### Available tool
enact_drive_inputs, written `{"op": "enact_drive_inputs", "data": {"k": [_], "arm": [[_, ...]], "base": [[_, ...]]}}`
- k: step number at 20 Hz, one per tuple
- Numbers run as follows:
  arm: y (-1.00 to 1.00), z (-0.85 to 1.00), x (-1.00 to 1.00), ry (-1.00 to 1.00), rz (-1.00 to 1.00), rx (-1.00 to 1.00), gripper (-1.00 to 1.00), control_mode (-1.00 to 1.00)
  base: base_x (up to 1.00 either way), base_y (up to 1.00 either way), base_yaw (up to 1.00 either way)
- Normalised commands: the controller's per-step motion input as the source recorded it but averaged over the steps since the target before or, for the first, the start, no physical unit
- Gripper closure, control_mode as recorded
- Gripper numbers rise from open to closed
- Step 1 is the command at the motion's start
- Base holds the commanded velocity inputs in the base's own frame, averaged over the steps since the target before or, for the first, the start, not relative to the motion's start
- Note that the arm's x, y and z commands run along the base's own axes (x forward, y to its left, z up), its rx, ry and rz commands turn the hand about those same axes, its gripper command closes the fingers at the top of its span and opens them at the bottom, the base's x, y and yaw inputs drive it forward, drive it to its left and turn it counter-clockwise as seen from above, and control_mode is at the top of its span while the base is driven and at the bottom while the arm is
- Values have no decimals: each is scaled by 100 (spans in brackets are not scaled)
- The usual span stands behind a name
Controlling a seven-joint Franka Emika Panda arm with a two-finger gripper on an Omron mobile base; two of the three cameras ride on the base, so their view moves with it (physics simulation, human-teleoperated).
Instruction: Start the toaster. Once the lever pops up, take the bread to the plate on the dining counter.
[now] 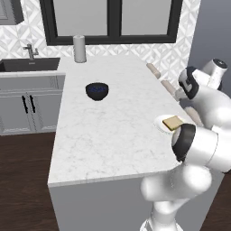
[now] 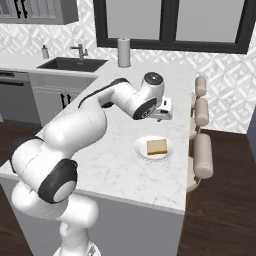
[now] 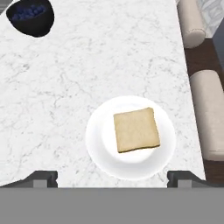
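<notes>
End effector (image 3: 112,177), hand view: the two dark fingertips (image 3: 41,178) stand at the lower left and lower right of the frame, spread as wide as they go, with nothing between them and nothing touched. Right base view: the end effector (image 2: 164,114) hangs above the desk (image 2: 115,170), just above centre of the frame and clear of everything below it.

The plate (image 3: 131,138) lies directly under the open fingers, in the lower centre of the hand view; the bread (image 3: 136,130) lies flat on it, slightly turned, wholly inside the rim. Right base view: the plate (image 2: 141,148) and the bread (image 2: 157,146) sit right of centre, near the desk's right-hand edge. Left base view: the bread (image 1: 173,122) shows at the right of the frame, partly behind the arm.

Edges and open room: bare marble runs from the plate to the left and upward in the hand view. A dark blue bowl (image 3: 30,17) stands in the upper left corner of that view, well apart from the plate; in the left base view the bowl (image 1: 97,90) sits above centre. To the right of the plate the desk ends, and a row of beige stool backs (image 2: 202,152) stands just beyond that edge. At the far end of the desk, upper centre of the right base view, stands a white cylinder (image 2: 123,52).
</notes>
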Motion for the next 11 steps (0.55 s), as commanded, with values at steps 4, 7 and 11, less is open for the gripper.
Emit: {"op": "enact_drive_inputs", "data": {"k": [4,7,11], "arm": [[55,2,-54,0,0,-3,-100,-100],[55,0,-46,0,2,0,-100,-100],[57,0,-32,0,1,0,-100,-100]], "base": [[0,0,0],[0,0,0],[0,0,0]]}}
